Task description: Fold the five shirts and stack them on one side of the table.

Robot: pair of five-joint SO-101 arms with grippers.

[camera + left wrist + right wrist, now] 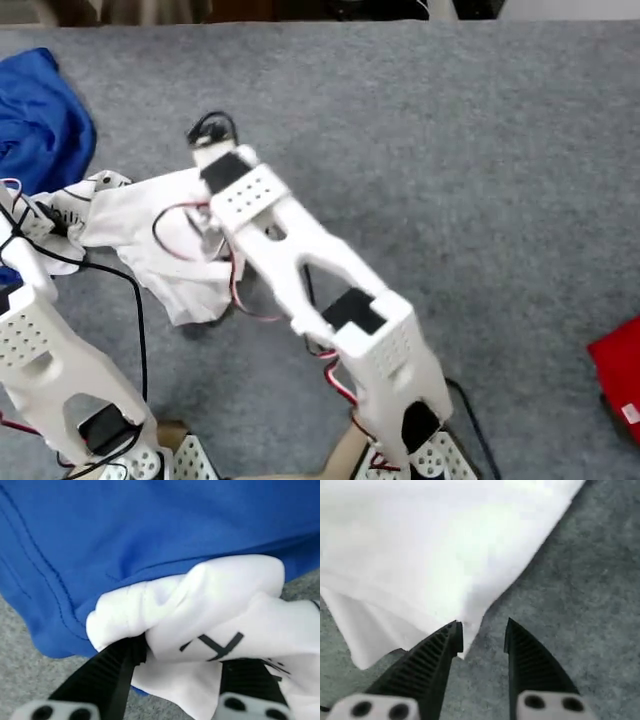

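white shirt (pixel 150 215) lies crumpled at the grey table's (pixel 480 150) left, touching the blue shirt (pixel 40 120). left gripper (pixel 187 655) is part open around a bunched fold, likely for spreading; right gripper (pixel 482 630), jaws apart, straddles an edge, unclamped.

Grey carpeted tabletop (pixel 480 150), dark strip of room (pixel 300 8) beyond its far edge, tan board (pixel 338 455) at near edge.

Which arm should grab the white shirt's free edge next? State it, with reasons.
Right. The right hand hangs open with the edge of the white shirt at its jaws. The left hand is part open around bunched white cloth beside the blue shirt, so it is probably occupied.
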